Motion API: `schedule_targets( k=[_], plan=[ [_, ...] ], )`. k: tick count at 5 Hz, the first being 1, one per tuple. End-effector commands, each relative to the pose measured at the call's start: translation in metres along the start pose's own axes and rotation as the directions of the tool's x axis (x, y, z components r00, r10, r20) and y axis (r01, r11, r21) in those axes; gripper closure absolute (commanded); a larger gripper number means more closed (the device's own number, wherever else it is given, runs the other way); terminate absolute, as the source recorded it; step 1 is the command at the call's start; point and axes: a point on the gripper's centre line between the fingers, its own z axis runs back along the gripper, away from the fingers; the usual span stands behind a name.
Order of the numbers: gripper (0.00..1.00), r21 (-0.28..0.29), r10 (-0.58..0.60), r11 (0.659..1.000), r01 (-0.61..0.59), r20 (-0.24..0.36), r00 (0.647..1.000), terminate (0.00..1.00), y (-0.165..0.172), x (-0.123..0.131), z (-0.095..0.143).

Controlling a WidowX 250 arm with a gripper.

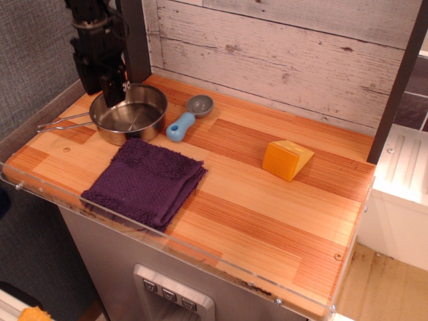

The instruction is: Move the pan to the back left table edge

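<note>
The shiny steel pan [132, 119] sits flat on the wood tabletop at the back left corner. Its thin wire handle [63, 123] points left toward the left table edge [41, 118]. My black gripper [102, 92] hangs just above the pan's back left rim. Its fingers look spread and hold nothing. The pan's front rim is close to the purple towel.
A folded purple towel [146, 182] lies in front of the pan. A small grey scoop with a blue handle [188, 115] lies just right of the pan. A yellow wedge block [286, 159] sits mid-right. A whitewashed plank wall [281, 53] runs behind the table.
</note>
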Motion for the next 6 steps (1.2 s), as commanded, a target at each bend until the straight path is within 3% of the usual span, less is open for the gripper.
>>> schedule_targets(
  k=[1, 2, 3, 5, 6],
  plan=[
    [0.0, 0.067, 0.237, 0.965, -0.254, 0.197, 0.951, 0.0, -0.017, -0.016, 0.105],
    [0.0, 0.024, 0.342, 0.935, -0.353, 0.199, 0.918, 0.0, -0.064, -0.011, 0.122],
    [0.0, -0.017, 0.333, 0.942, -0.336, 0.193, 0.923, 0.0, -0.105, -0.009, 0.121],
    [0.0, -0.034, 0.273, 0.962, -0.271, 0.159, 0.949, 0.0, -0.12, -0.008, 0.108],
    [0.0, -0.016, 0.224, 0.975, -0.223, 0.116, 0.968, 0.0, -0.118, -0.008, 0.103]
  ],
)
